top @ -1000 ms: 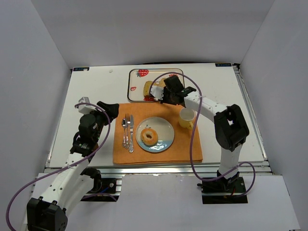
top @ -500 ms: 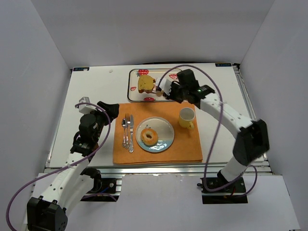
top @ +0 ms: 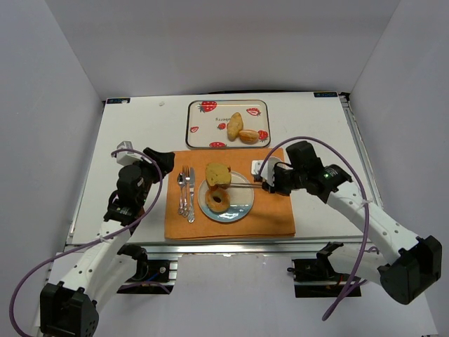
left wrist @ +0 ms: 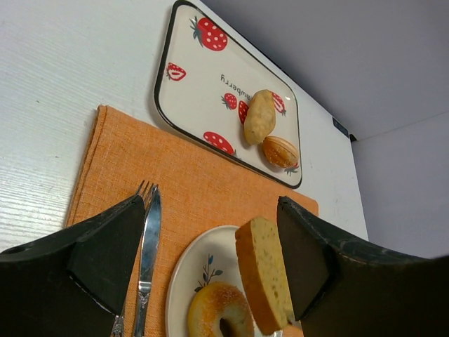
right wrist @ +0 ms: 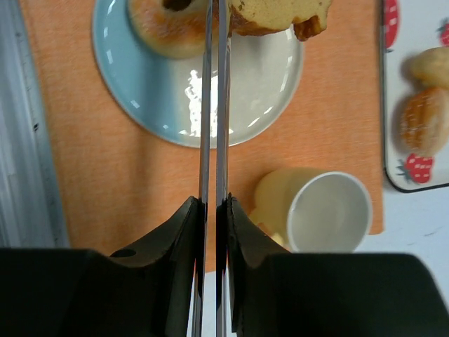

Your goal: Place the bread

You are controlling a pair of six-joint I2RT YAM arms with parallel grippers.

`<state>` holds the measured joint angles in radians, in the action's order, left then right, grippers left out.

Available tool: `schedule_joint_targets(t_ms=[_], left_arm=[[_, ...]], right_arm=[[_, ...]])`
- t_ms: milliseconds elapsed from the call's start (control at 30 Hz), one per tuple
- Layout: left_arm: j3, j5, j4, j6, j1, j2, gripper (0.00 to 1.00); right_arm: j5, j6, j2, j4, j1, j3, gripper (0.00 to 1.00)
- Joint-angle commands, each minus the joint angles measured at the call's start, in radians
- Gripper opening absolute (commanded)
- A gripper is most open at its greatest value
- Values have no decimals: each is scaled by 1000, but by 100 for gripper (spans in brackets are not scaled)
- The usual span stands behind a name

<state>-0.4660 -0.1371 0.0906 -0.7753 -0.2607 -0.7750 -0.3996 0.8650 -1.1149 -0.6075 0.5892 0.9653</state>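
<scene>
while over plate (top: 243, 202), right tool (top: 269, 184) tight on tongs (right wrist: 206, 140) with bread (top: 217, 173), left tool (left wrist: 210, 239) apart

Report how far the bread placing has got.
Done: the bread slice is off the strawberry tray and at the plate. In hand: the right gripper pinches tongs that clamp it roughly flat beside the donut. Left: set it down and release.
</scene>
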Motion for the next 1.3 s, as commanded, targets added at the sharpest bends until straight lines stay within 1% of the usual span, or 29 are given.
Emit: schedule_joint_targets(t_ms=[0,100,267,467,567,700,967,1167,1267], left_arm=[[-22,17,20,2,6,-6,86],[-20,19,18,1,6,-3,86],[-11,11,14,-5,6,16,86],[-2,7,8,-7,6,28,86],[-3,7,11,-7,6,26,86],[-6,10,14,-4,6,14,86],[-7,11,21,-5,6,8,86],[-10,13,20,-5,6,8,86],[-11,14,18,-5,6,6,86]], right_arm=[[-54,41,43,-35,1,-20,3],[-79,66,52,-46,4,-34,4],[-77,94,41,-61,20,-43,8],[-58,129,26,-87,32,-71,18],[-56,128,24,-93,35,-71,24],[-61,129,38,-104,40,-69,37],[-91,140,79,-127,40,-43,41],[-111,149,105,-155,41,-17,42],[-122,135,125,-156,41,18,41]])
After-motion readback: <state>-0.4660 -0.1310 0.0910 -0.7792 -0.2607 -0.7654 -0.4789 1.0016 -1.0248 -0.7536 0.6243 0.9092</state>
